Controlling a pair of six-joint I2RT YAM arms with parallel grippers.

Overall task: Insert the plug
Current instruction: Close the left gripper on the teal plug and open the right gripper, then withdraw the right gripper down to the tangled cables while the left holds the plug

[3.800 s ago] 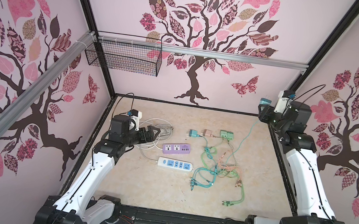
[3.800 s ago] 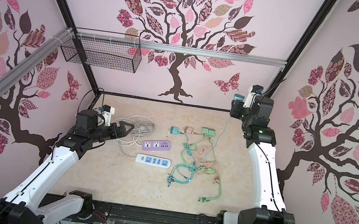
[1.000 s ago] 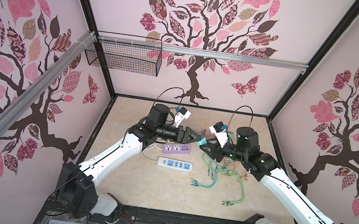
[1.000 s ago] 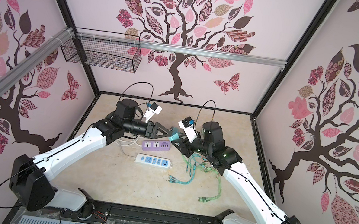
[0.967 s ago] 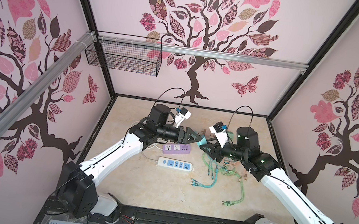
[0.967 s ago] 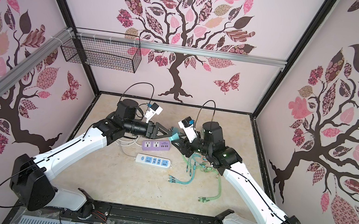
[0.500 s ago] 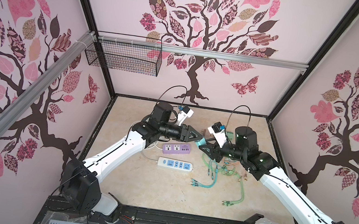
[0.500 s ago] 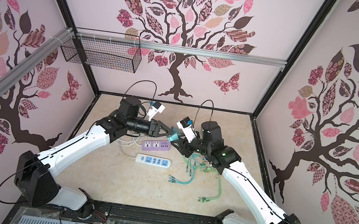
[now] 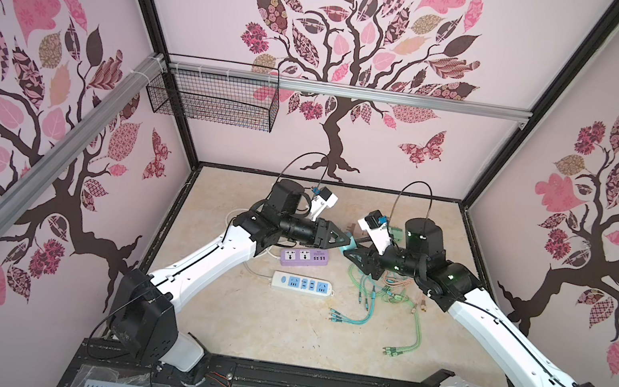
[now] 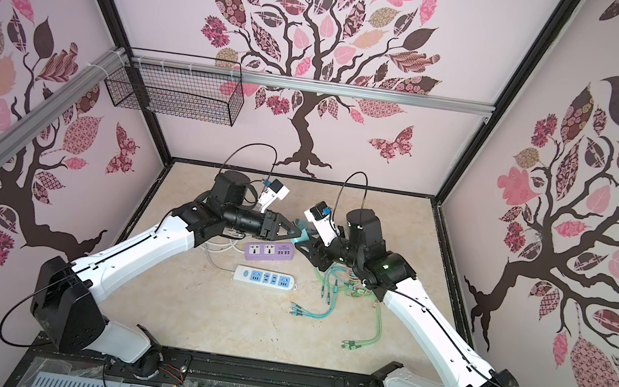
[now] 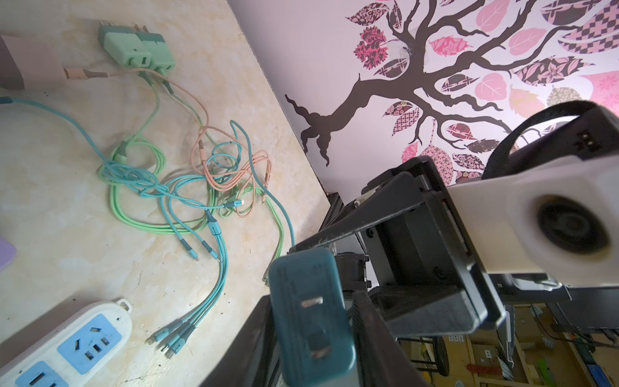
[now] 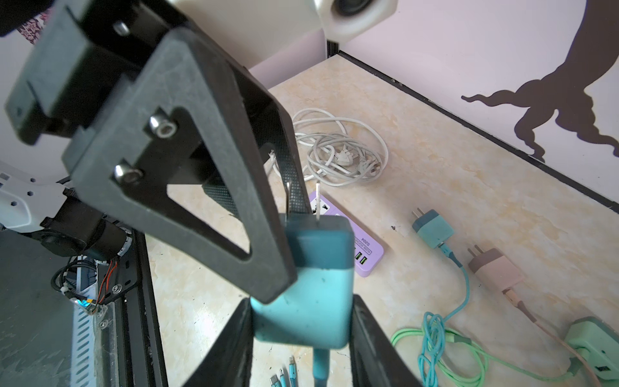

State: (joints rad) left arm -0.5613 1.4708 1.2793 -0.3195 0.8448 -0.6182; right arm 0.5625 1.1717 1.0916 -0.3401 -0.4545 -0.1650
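Beige bench (image 9: 278, 324), mid-air near purple strip (image 9: 304, 255); right end effector (image 12: 301, 318) clamps teal plug (image 12: 318, 295), prongs toward left end effector (image 11: 313, 308) straddling it; grip unclear tbh

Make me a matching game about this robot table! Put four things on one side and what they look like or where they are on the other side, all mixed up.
Things:
1. teal plug
2. purple power strip
3. white power strip
4. white cord

Descriptions:
A. bundled in loose loops
B. has blue sockets
C. lifted up, in the right claw
D. has USB ports at one end

Pairs: 1-C, 2-D, 3-B, 4-A
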